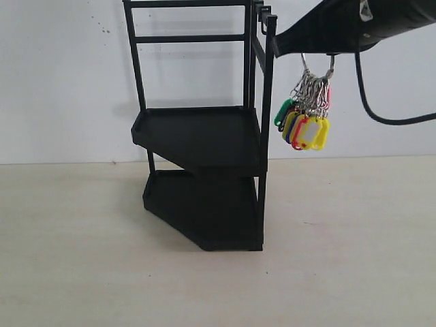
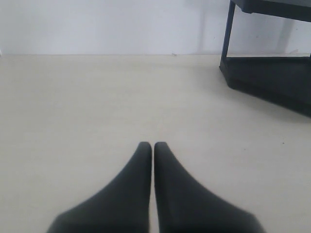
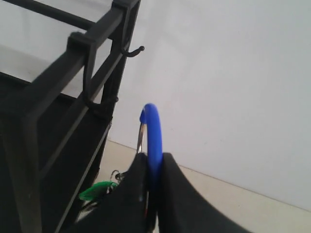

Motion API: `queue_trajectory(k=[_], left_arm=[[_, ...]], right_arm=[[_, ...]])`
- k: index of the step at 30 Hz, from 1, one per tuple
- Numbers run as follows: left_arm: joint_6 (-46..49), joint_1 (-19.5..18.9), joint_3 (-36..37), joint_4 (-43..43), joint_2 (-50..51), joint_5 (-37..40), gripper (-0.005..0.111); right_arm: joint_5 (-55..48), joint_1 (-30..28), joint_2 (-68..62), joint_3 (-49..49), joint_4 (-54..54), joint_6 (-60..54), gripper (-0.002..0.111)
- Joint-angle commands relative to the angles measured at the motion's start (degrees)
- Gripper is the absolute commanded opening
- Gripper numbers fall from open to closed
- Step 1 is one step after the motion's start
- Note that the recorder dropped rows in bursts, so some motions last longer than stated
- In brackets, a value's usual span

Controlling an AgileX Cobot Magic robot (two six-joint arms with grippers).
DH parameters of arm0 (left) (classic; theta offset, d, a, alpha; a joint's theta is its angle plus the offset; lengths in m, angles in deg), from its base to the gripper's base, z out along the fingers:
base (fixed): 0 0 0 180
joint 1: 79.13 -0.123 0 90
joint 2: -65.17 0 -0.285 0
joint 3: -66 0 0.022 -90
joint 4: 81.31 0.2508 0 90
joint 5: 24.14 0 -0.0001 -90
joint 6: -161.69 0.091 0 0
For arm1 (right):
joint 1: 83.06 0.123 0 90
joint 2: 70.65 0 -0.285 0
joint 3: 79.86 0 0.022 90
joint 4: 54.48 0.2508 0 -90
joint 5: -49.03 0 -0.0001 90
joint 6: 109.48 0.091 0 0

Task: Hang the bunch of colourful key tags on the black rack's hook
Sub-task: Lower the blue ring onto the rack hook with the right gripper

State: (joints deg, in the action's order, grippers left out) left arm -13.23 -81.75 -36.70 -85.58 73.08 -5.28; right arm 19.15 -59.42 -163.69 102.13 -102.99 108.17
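The right gripper (image 3: pixel 151 158) pinches the key tag bunch (image 1: pixel 306 126) by its blue-sleeved ring. The black rack (image 1: pixel 197 136) has its hook (image 1: pixel 266 12) close by, about ten o'clock from the ring. The left gripper (image 2: pixel 153 145) is closed on nothing.

Left claw (image 2: pixel 153 145): two matte black fingers (image 2: pixel 131 194), smooth-surfaced, broad at the base and tapering in a concave curve to blunt, rounded tips. Right claw (image 3: pixel 153 159): the same matte black finish, its fingers (image 3: pixel 187 199) with sloping shoulders and slightly softened edges. Right arm (image 1: pixel 388 24): a rounded black casing that narrows towards its end, with a small pale grey patch (image 1: pixel 366 9) on top and a thin black cable (image 1: pixel 359 82) hanging in a loop from its underside.
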Motion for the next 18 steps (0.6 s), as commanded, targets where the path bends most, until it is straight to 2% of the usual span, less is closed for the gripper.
queue_trajectory(k=[1, 11, 18], left_arm=[[-0.6, -0.21, -0.08, -0.43, -0.12, -0.77, 0.004], [-0.6, -0.21, -0.08, -0.43, -0.12, -0.77, 0.004], [-0.6, -0.21, -0.08, -0.43, -0.12, -0.77, 0.004]], right_arm=[[4.09, -0.76, -2.14, 0.31, -1.28, -0.9, 0.0], [4.23, -0.76, -7.29, 7.3, 0.02, -0.61, 0.0], [3.43, -0.54, -7.38, 7.73, 4.31, -2.2, 0.0]])
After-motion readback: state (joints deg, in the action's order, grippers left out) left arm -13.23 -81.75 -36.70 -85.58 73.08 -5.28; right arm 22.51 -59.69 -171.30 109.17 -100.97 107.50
